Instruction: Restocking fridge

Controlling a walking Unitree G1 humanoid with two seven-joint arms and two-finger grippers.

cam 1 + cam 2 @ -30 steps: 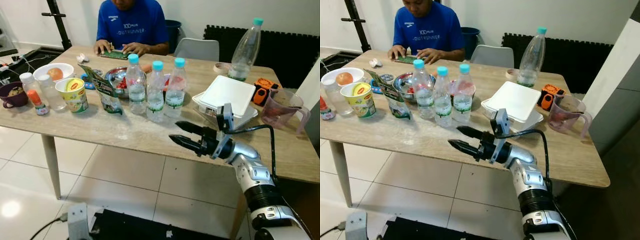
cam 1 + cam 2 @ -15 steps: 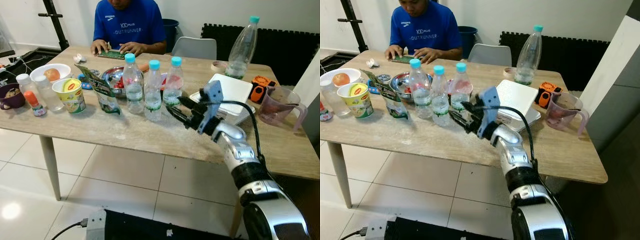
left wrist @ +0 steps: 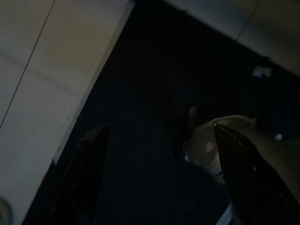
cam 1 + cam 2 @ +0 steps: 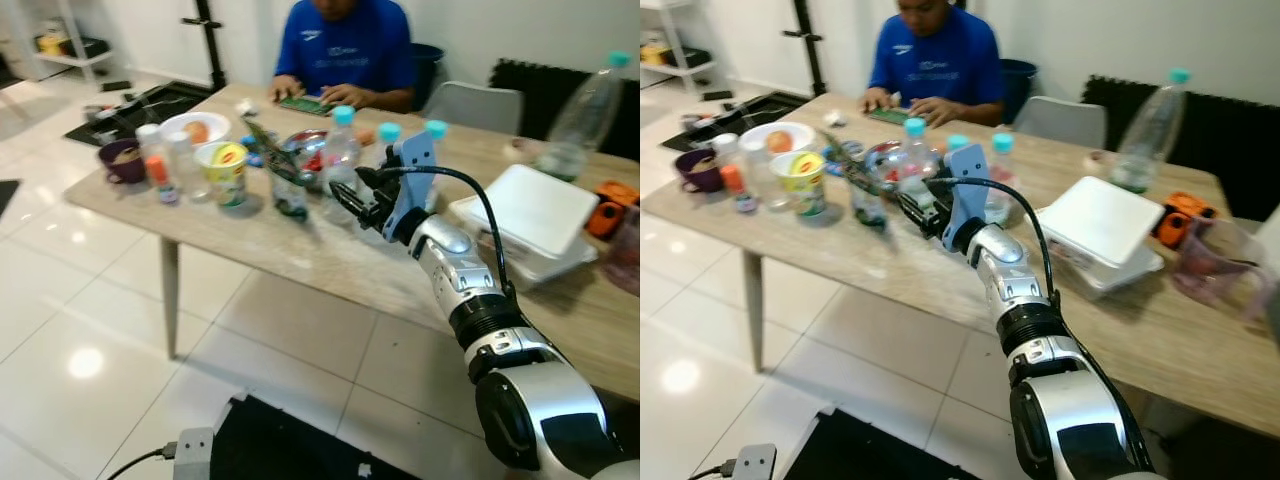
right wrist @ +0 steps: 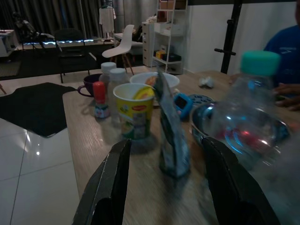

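Note:
Three small water bottles with teal caps stand together mid-table; the nearest bottle (image 4: 340, 150) is at the left of the group, the other two (image 4: 388, 140) (image 4: 434, 135) behind my right arm. My right gripper (image 4: 347, 183) reaches over the table, open, its tips just beside the nearest bottle, nothing between them. In the right wrist view that bottle (image 5: 248, 110) looms close beyond one of the fingers (image 5: 227, 187), with a green snack packet (image 5: 171, 133) straight ahead. My left gripper (image 3: 159, 127) hangs open over a dark mat.
A yellow noodle cup (image 4: 224, 170), a white bowl (image 4: 195, 128), small jars (image 4: 160, 175) and a purple cup (image 4: 124, 160) fill the table's left end. A white box (image 4: 535, 210), a tall bottle (image 4: 590, 95) and an orange tool (image 4: 606, 195) sit right. A person (image 4: 345, 45) sits opposite.
The camera has swung, shifting the whole table rightward in view. My right gripper has moved from the table's near edge up and forward to the bottles, staying open.

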